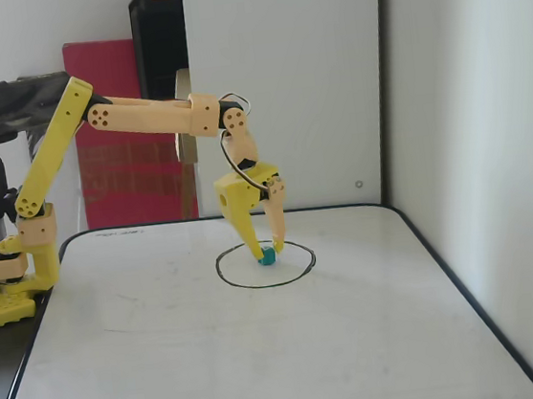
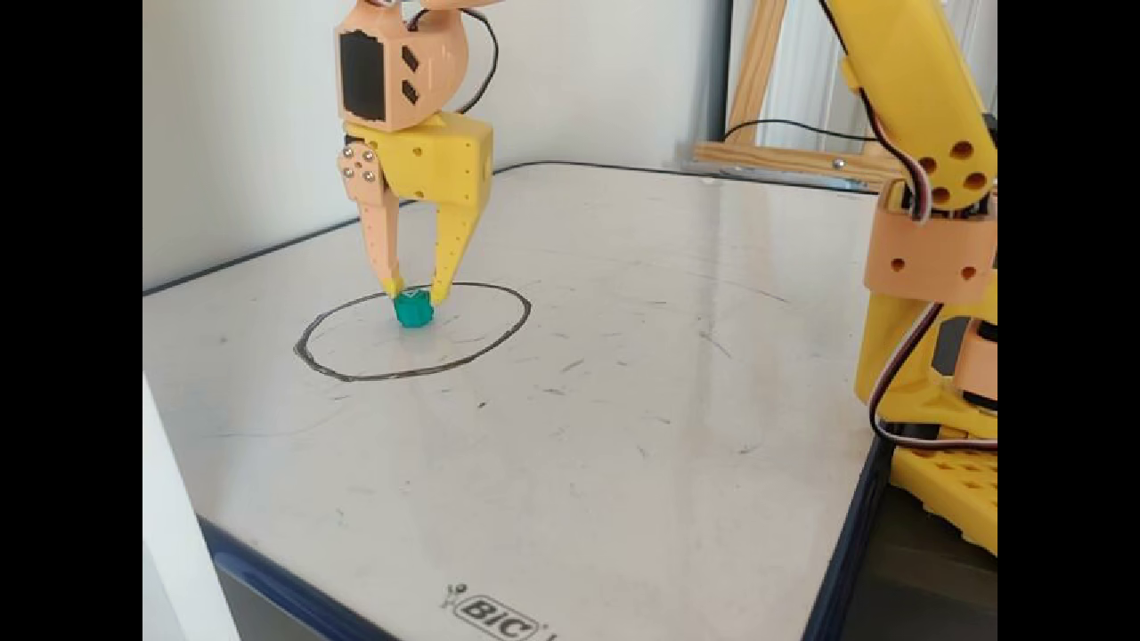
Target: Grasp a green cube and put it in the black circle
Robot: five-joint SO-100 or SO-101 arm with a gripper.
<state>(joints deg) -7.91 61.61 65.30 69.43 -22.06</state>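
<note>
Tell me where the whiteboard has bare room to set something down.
Most of the whiteboard is bare: the near half down to the BIC logo. Crowded only inside the black circle, where the gripper stands over the green cube.

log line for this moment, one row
gripper: fingertips around green cube | cube: on board, inside black circle | release: unclear

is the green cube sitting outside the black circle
No, the green cube sits on the whiteboard inside the black circle, with the gripper fingertips on either side of its top.

Cube (image 2: 413, 311) inside circle (image 2: 499, 341) on whiteboard (image 2: 623, 401), below pincer (image 2: 415, 289).
</note>
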